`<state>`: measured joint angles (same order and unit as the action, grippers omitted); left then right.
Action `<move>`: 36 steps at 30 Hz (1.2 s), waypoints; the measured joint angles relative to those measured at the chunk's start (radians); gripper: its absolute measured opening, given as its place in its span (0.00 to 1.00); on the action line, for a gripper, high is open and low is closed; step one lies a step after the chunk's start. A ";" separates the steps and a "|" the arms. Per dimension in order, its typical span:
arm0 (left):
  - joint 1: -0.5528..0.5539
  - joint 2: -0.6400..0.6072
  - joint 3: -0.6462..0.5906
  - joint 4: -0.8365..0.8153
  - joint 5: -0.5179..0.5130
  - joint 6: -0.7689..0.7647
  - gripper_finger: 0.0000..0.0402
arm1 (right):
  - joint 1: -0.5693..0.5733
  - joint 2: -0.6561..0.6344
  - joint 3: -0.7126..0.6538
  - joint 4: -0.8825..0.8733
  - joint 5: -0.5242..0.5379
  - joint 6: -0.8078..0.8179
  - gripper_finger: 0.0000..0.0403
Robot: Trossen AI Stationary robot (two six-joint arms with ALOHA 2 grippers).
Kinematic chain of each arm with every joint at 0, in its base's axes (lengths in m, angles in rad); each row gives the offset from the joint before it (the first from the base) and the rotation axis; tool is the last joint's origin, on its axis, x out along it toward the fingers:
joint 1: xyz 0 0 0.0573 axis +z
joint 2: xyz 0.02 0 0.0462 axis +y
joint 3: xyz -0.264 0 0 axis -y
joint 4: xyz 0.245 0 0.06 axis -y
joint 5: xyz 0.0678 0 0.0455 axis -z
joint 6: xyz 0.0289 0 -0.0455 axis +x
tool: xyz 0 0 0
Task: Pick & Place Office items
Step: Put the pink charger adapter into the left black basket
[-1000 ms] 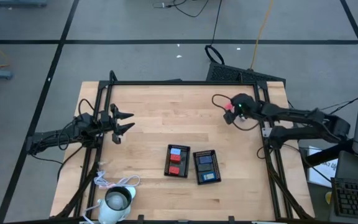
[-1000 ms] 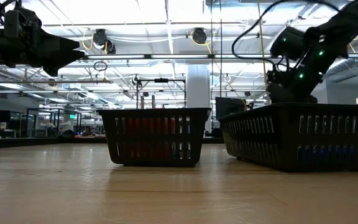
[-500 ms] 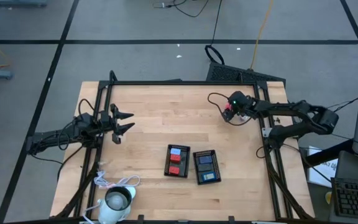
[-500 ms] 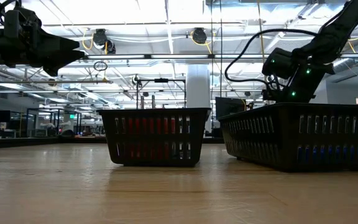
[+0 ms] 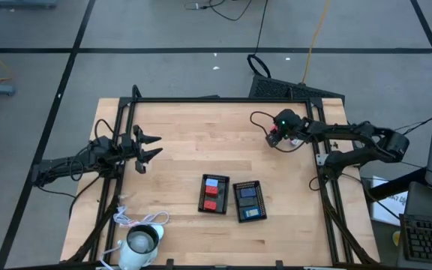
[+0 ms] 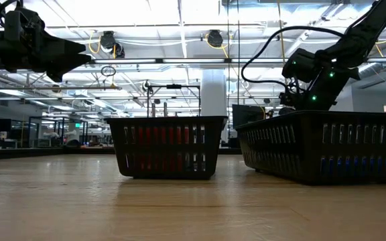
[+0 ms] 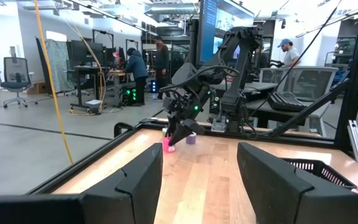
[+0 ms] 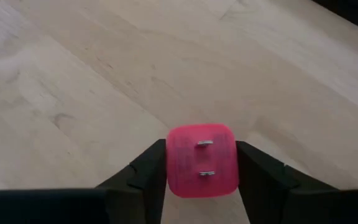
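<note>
Pink-red block (image 8: pixel 202 160) with two metal staples on its face, at about two o'clock on the table (image 5: pixel 193 142), far from the trays (image 5: pixel 214 193) near six. Clamped between the right gripper's (image 5: pixel 274 136) fingers (image 8: pixel 149 171), touching both sides. Best lifted straight, kept level, squeeze held firm. Left gripper (image 5: pixel 151 146), at nine o'clock, partly open, empty. Against a second earlier: right gripper narrowed onto the block, shifted slightly toward center.
</note>
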<state>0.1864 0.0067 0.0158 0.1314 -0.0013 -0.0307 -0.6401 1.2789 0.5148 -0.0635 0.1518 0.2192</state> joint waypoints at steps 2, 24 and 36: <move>0.000 0.000 0.000 0.000 0.000 0.000 0.52 | 0.004 0.000 0.000 0.000 0.000 0.000 0.37; 0.000 0.000 0.000 0.000 0.000 0.000 0.52 | 0.228 -0.064 -0.001 0.295 -0.173 0.012 0.37; 0.000 0.000 0.000 0.000 0.000 0.000 0.52 | 0.366 -0.064 -0.001 0.428 -0.342 -0.069 0.37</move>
<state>0.1864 0.0067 0.0158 0.1314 -0.0013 -0.0307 -0.2746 1.2152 0.5137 0.3641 -0.1901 0.1504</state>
